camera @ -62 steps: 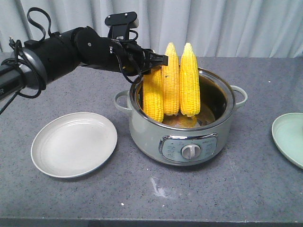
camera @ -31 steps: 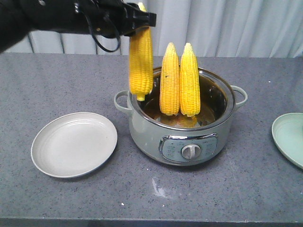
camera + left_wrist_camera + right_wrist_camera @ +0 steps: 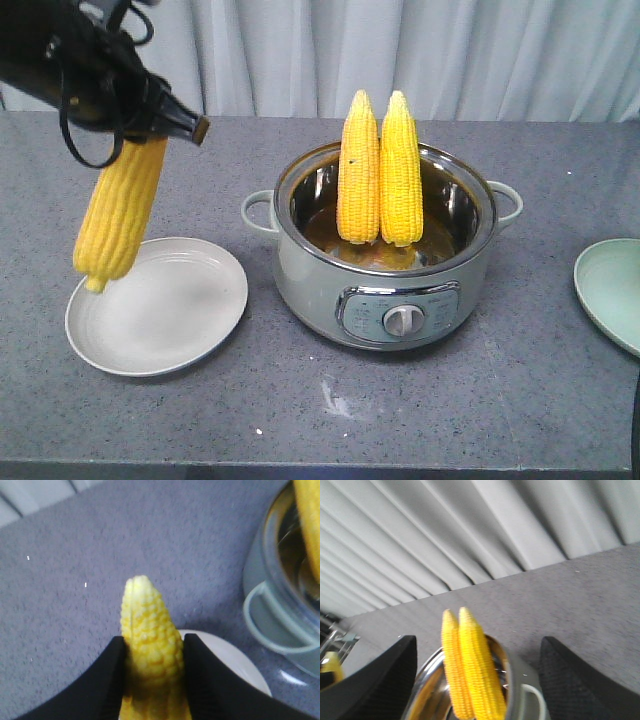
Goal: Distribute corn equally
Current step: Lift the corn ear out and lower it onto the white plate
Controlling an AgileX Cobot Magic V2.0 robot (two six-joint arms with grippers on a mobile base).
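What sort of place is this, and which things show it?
Probably a mock kitchen in a robot lab rather than a home: a bare grey counter backed by a plain curtain, with an electric pot of cobs and a plate.

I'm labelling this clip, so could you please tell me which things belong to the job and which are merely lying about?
Job: held corn cob, two standing cobs, electric pot, white plate, green plate, left gripper.
Around: curtain, white smear on tabletop.

Left wrist view: held corn (image 3: 150,640) cut by bottom edge; front: green plate (image 3: 612,290) cropped right.
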